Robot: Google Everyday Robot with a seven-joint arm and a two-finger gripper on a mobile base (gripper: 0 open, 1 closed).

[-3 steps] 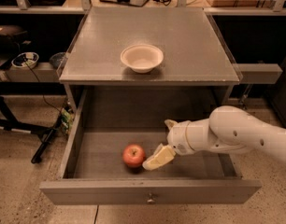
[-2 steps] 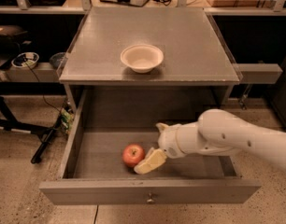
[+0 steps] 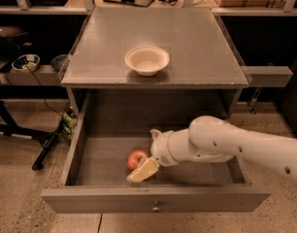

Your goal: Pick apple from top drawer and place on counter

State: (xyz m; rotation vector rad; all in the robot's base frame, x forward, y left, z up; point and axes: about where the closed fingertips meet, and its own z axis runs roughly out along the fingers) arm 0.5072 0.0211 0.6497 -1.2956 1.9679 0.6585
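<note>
The small red apple [image 3: 136, 158] lies on the floor of the open top drawer [image 3: 156, 199], left of centre and near the front panel. My gripper [image 3: 148, 152] reaches in from the right on a white arm and is low in the drawer, right against the apple. Its fingers are spread: the cream front finger [image 3: 143, 170] lies just in front of the apple and the other finger [image 3: 155, 133] stands behind it. The gripper is open and the apple rests on the drawer floor. The grey counter [image 3: 187, 38] above bears a white bowl [image 3: 147, 59].
The drawer's front panel has a small round knob [image 3: 156, 208]. Shelving with cables and small bowls [image 3: 26, 62] stands to the left and behind. A dark stand leg [image 3: 46, 149] lies on the speckled floor to the left.
My gripper has moved left inside the drawer, from beside the apple to straddling it. The apple has stayed in place.
</note>
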